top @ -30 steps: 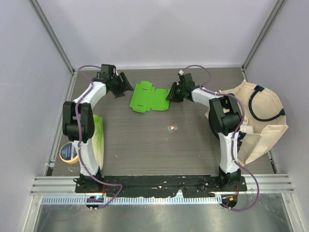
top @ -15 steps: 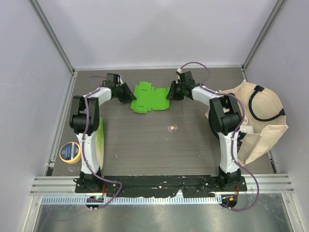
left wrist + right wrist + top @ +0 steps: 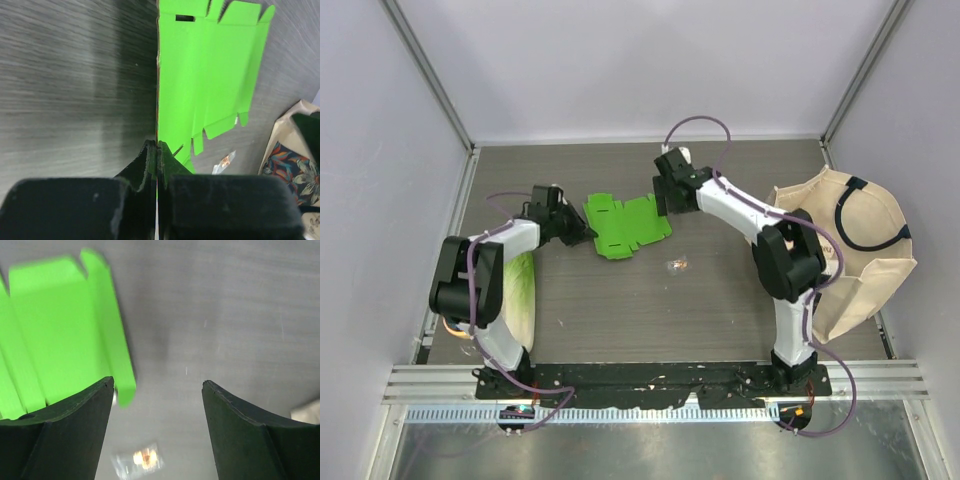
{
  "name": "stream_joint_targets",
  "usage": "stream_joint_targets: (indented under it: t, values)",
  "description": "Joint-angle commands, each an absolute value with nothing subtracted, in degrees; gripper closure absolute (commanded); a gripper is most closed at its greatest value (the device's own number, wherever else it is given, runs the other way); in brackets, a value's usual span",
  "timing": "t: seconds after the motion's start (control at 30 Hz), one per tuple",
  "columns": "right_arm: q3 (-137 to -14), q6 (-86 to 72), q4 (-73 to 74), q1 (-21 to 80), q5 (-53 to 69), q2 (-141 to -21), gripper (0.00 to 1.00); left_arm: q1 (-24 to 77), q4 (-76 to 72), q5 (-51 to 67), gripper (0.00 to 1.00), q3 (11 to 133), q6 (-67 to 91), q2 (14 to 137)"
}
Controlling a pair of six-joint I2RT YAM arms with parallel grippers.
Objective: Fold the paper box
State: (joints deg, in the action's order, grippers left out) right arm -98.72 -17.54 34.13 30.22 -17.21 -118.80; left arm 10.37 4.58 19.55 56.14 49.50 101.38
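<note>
The paper box (image 3: pixel 625 225) is a flat bright green cardboard piece with flaps, lying on the dark table left of centre. My left gripper (image 3: pixel 583 234) is at its left edge, shut on it. In the left wrist view that edge of the paper box (image 3: pixel 210 75) runs straight into the left gripper (image 3: pixel 157 146), a green sliver showing between the closed fingers. My right gripper (image 3: pixel 664 197) hovers over the box's far right corner. It stands open, as the right wrist view shows: the right gripper (image 3: pixel 157 385) holds nothing, with the box (image 3: pixel 60 325) off to its left.
A small clear wrapper (image 3: pixel 677 265) lies just right of the box, also seen as the wrapper (image 3: pixel 137 460). A pale cabbage (image 3: pixel 523 290) lies beside the left arm. A beige tote bag (image 3: pixel 850 250) fills the right side.
The left gripper swung in and shut on the box's left edge. The box slid nearer and to the left. The right gripper let go, opened wide and rose.
</note>
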Motion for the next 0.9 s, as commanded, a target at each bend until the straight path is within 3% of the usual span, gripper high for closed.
stream_joint_targets:
  t: [0.0,0.13,0.3,0.5,0.87]
  values:
    - [-88.4,-11.7,35.4,33.7,-20.0,-105.8,0.24,10.5,9.4,18.3,1.00,54.9,42.8,93.9]
    - [-80.4,-5.9,29.9,33.8,-9.2,-98.6,0.25,10.9,21.2,19.3,1.00,56.9,31.0,89.7]
    - [-79.9,6.0,20.7,33.8,8.8,-96.9,0.26,10.8,34.3,20.4,1.00,60.8,20.4,85.1]
    - [-94.4,12.0,26.5,34.0,29.2,-105.8,0.26,10.9,35.6,27.5,1.00,63.0,9.3,76.2]
    - [-104.9,24.4,41.1,34.2,32.2,-107.8,0.23,12.1,36.6,40.2,1.00,62.4,1.9,74.2]
